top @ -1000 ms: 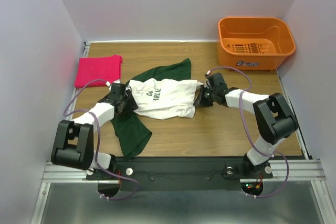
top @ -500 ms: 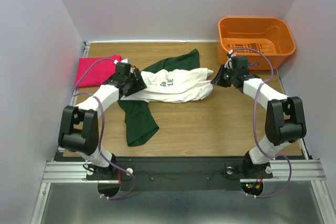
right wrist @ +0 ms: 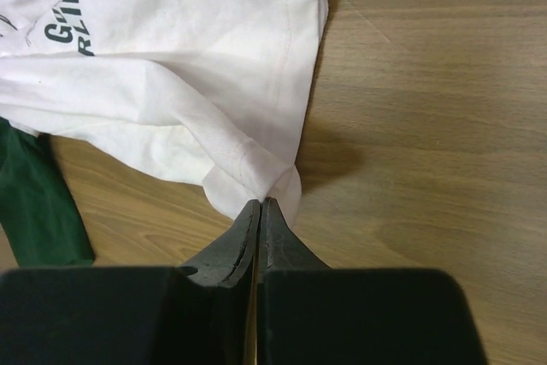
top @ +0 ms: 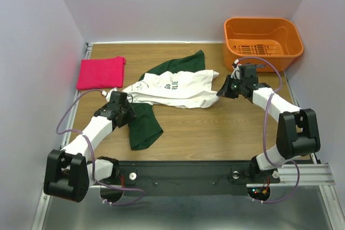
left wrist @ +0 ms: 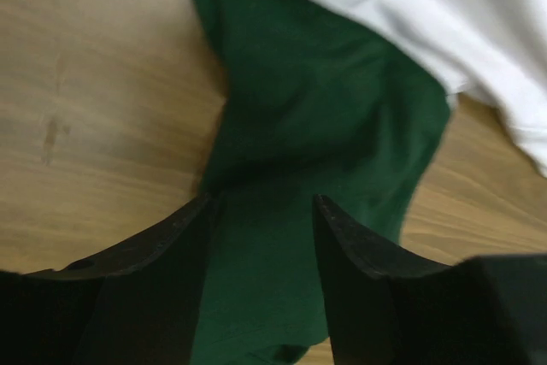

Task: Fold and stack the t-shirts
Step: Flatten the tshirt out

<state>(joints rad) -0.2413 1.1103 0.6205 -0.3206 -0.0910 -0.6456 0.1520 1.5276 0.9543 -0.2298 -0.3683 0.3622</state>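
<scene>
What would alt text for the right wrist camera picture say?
The right gripper, black jaws shut, pinches a corner of a rumpled white cloth t-shirt with dark lettering, lying on a light wooden table. A dark green sleeve shows at the left edge.

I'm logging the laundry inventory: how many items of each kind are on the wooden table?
Cloth t-shirts: 2 (folded pink-red t-shirt, white t-shirt with dark green sleeves)
Orange plastic basket: 1
Total: 3
</scene>
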